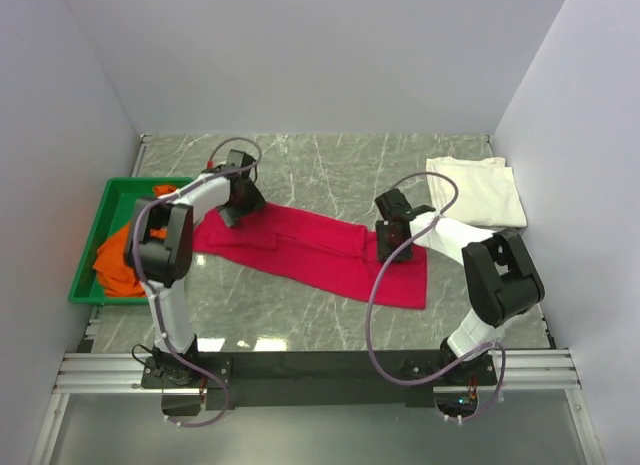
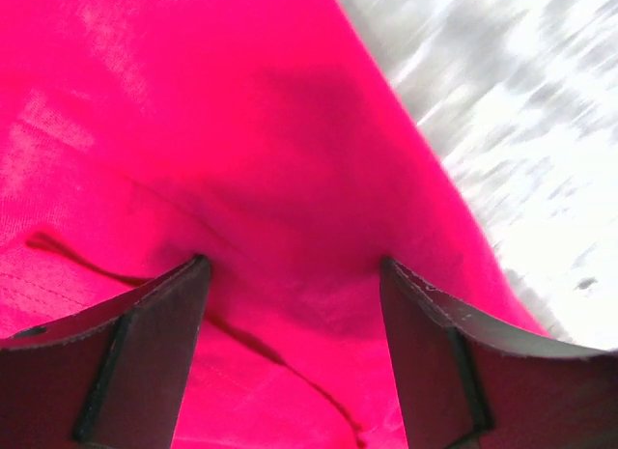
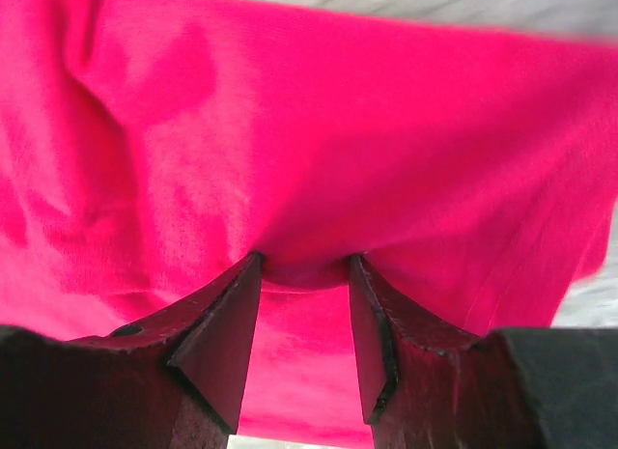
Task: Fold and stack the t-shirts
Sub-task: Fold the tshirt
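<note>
Here, we take the crimson short-sleeved cloth t-shirt [image 1: 320, 250] as our landmark. It lies as a long slanted band, and the grey-veined marble table [image 1: 300, 315] shows bare all around it.

Off the shirt's left end sits the green plastic bin [image 1: 112, 197], just clear of the cloth, with the crumpled orange cloth t-shirt [image 1: 115, 267] inside. Beyond the shirt's right end, well apart from it, the folded cream-white cloth t-shirt [image 1: 478, 190] lies flat. We judge that it marks where the stack grows.

The left gripper [image 1: 236, 211] stands on the shirt's far-left corner. From its wrist we see its jaws spread wide, with both tips pressed into the cloth and creases running out from them, so it has not closed on anything. The right gripper [image 1: 391, 247] stands on the shirt near its right end. There the jaws are narrower and pinch a rounded roll of crimson cloth between the tips.

We judge the step in hand to be sliding and turning the shirt on the table with both grippers pressed on it. For the next fold, we let the left jaws close until they gather a real ridge of cloth. We want every layer at that corner, not only the top one. We then raise both ends together and level, keeping the cloth between them taut but not stretched, so the fold line falls straight across the shirt. The risk we see is one side slipping free, which would skew the fold.
</note>
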You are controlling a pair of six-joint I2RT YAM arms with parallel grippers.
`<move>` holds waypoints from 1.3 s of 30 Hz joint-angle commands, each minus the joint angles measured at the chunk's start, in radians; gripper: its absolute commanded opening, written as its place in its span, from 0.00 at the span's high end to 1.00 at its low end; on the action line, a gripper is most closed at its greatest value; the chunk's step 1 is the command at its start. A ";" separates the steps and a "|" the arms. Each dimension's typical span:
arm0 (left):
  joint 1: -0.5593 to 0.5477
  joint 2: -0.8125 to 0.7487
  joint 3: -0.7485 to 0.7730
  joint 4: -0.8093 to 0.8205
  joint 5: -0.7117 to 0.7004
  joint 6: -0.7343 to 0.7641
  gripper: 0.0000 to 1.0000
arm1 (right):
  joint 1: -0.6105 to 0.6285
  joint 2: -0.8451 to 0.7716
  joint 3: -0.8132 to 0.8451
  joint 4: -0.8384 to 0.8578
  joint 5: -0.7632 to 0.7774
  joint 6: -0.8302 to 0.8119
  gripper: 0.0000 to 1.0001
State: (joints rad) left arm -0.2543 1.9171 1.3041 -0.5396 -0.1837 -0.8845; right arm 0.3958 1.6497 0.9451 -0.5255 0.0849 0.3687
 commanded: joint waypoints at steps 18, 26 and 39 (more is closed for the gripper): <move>0.069 0.611 0.804 -0.056 0.222 0.464 0.19 | 0.484 0.047 0.086 -0.271 -0.301 0.061 0.52; 0.027 0.657 0.882 0.013 0.320 0.509 0.17 | 0.571 0.143 0.224 -0.280 -0.306 0.082 0.52; 0.024 0.372 0.859 0.138 0.265 0.441 0.01 | 0.558 -0.033 0.310 -0.320 -0.122 0.087 0.52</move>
State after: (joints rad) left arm -0.2245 2.4680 2.1593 -0.4572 0.0826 -0.4095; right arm 0.9657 1.7058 1.2366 -0.8143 -0.1150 0.4484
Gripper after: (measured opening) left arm 0.988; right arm 0.484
